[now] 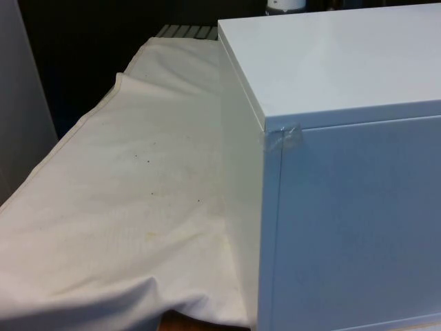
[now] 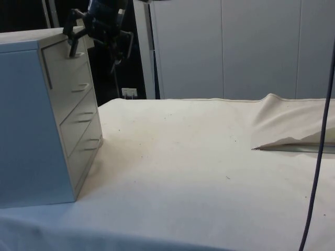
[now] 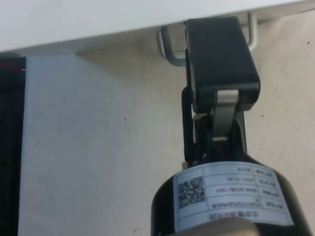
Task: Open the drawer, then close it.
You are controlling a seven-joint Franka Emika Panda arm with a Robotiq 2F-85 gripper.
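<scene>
A white chest of drawers [image 2: 31, 120] stands at the table's end, its drawer fronts turned to the open table. In the front view the chest [image 1: 331, 62] shows its plain back and side. My black gripper [image 2: 74, 43] hangs at the top drawer [image 2: 65, 65], right at the chest's upper front edge. In the wrist view the gripper [image 3: 221, 64] lies across the top drawer's wire handle [image 3: 167, 49], whose ends stick out on both sides of it. The lower drawers, each with a small handle [image 2: 79, 87], sit flush.
The white cloth [image 2: 199, 157] spreads wide in front of the drawers. At the far side it bunches into a raised fold [image 2: 285, 123]. A dark cable [image 2: 320, 157] hangs down near that side. In the front view bare cloth [image 1: 131, 193] lies to the chest's left.
</scene>
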